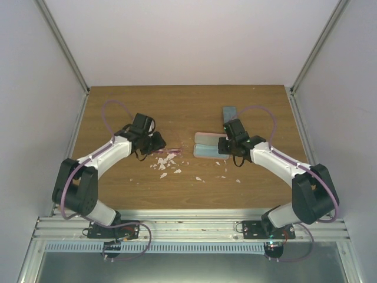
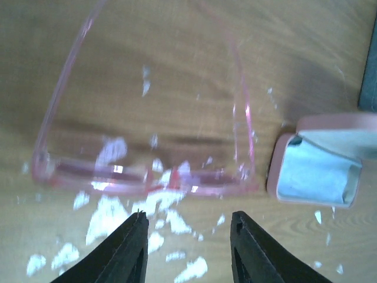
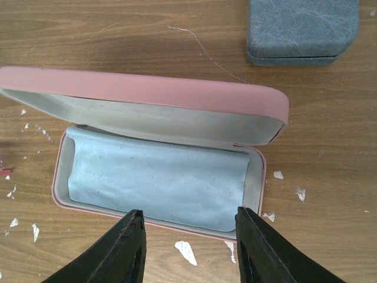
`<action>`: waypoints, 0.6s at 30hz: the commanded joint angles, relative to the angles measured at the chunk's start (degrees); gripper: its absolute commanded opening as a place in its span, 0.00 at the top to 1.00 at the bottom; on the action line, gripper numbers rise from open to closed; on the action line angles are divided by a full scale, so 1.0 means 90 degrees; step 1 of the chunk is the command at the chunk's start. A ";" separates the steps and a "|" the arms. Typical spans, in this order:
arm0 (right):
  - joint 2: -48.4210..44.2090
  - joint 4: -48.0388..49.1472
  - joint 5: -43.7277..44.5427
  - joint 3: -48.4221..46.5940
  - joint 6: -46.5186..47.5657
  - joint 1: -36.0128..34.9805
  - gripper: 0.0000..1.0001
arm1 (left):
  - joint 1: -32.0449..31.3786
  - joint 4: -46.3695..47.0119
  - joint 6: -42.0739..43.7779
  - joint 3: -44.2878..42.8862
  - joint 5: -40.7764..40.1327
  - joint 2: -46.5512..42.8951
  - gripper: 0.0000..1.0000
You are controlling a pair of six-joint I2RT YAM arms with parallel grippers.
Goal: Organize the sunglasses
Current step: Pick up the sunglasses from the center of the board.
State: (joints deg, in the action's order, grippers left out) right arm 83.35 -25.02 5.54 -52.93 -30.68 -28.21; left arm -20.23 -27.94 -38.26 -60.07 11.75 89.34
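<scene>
Black fingers of the left gripper (image 2: 188,236) stand apart at the bottom of the left wrist view with nothing between them. They hang over the wooden table (image 2: 177,59), which is strewn with white flakes (image 2: 109,215). Just ahead of them lie the pink sunglasses (image 2: 206,190), unfolded and untouched, front bar toward the fingers and arms pointing away. To the right of the glasses sits the pink case (image 2: 275,177), open, with a light blue cloth (image 2: 318,174) inside. The right gripper (image 3: 191,236) is likewise spread and empty, its fingers poised over the near rim of that case. Beyond it lies a closed blue-grey case (image 3: 300,29), apart from the pink one.
</scene>
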 commanded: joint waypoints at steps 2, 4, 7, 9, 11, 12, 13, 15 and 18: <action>-0.0071 0.0130 -0.0073 -0.0109 0.0011 0.0018 0.58 | -0.0079 0.1259 -0.1631 0.1235 0.0638 -0.0981 0.58; -0.0062 0.0160 -0.0095 -0.0070 0.0010 0.0014 0.58 | -0.0097 0.1465 -0.2071 0.1540 0.0448 -0.1121 0.57; -0.0060 0.0213 -0.0127 -0.0028 0.0014 0.0014 0.58 | -0.0108 0.1899 -0.2645 0.1894 0.0193 -0.1150 0.53; -0.0067 0.0275 -0.0153 0.0002 0.0005 0.0013 0.58 | -0.0114 0.2285 -0.3053 0.2072 0.0217 -0.1071 0.53; -0.0060 0.0301 -0.0157 0.0025 0.0015 0.0016 0.58 | -0.0166 0.2531 -0.3375 0.2118 0.0221 -0.0930 0.53; -0.0073 0.0308 -0.0157 0.0043 0.0019 0.0005 0.58 | -0.0199 0.2582 -0.3523 0.2099 0.0168 -0.0850 0.53; -0.0083 0.0321 -0.0157 0.0059 0.0021 0.0016 0.58 | -0.0224 0.2638 -0.3626 0.2075 0.0134 -0.0768 0.53; -0.0120 0.0358 -0.0161 0.0115 0.0025 0.0017 0.58 | -0.0287 0.2621 -0.3881 0.2014 -0.0047 -0.0632 0.55; -0.0161 0.0399 -0.0147 0.0177 0.0042 0.0019 0.58 | -0.0326 0.2719 -0.4285 0.2014 -0.0251 -0.0488 0.60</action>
State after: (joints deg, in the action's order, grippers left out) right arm 83.33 -22.68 4.10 -52.58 -30.68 -28.21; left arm -22.35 -8.64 -69.52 -41.60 13.21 83.44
